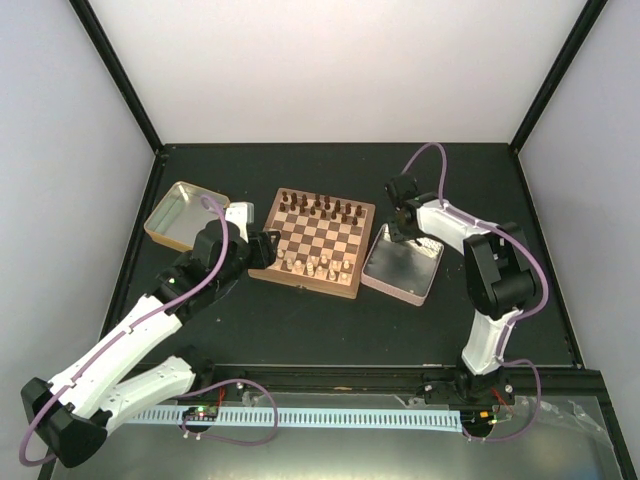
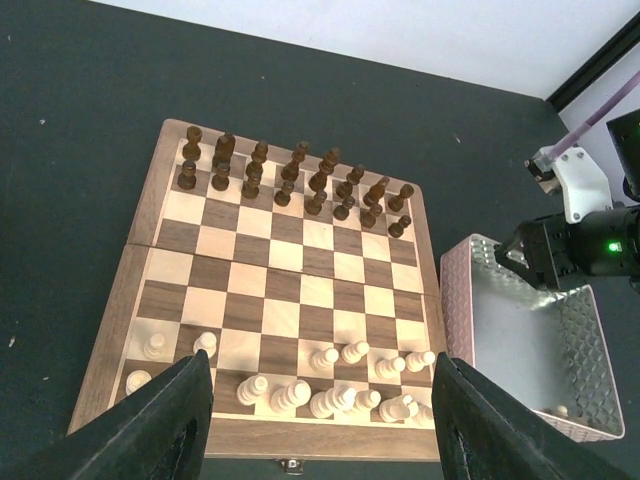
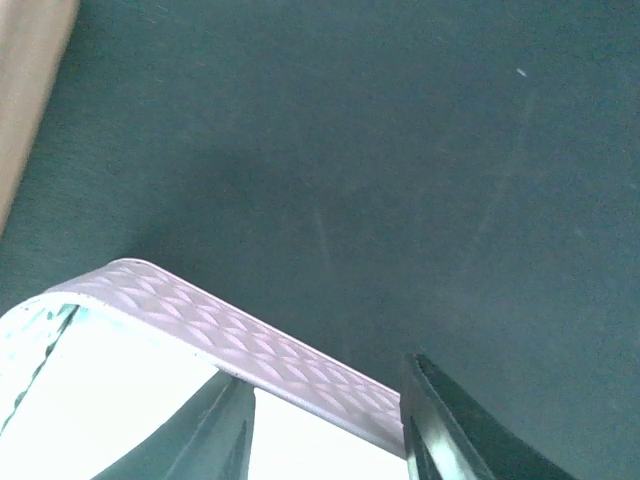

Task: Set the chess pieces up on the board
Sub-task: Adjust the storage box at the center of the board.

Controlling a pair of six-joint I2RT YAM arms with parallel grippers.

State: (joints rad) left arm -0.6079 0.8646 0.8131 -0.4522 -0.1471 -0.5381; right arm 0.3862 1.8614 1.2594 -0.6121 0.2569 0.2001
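The board [image 2: 285, 290] lies mid-table, also seen from above [image 1: 330, 238]. Light tan chess pieces [image 2: 340, 385] stand in its two near rows, some leaning or crowded together, and they show in the top view too [image 1: 312, 266]. One more tan piece [image 2: 560, 410] lies in the pink tin. My left gripper [image 2: 322, 361] hovers open over the board's near edge, close to its left side [image 1: 265, 248], holding nothing. My right gripper [image 3: 328, 372] hangs above the tin's far left corner [image 1: 402, 232]. Its jaws stand apart with no piece between them, one finger [image 3: 215, 430] over the tin's inside.
Dark brown chessmen [image 2: 290, 175] fill the board's two far rows. The pink tin [image 1: 403, 265] sits against the board's right side, its patterned wall [image 3: 180, 300] under my right fingers. A gold tin [image 1: 183, 215] lies left of the board. Black frame posts bound the dark mat.
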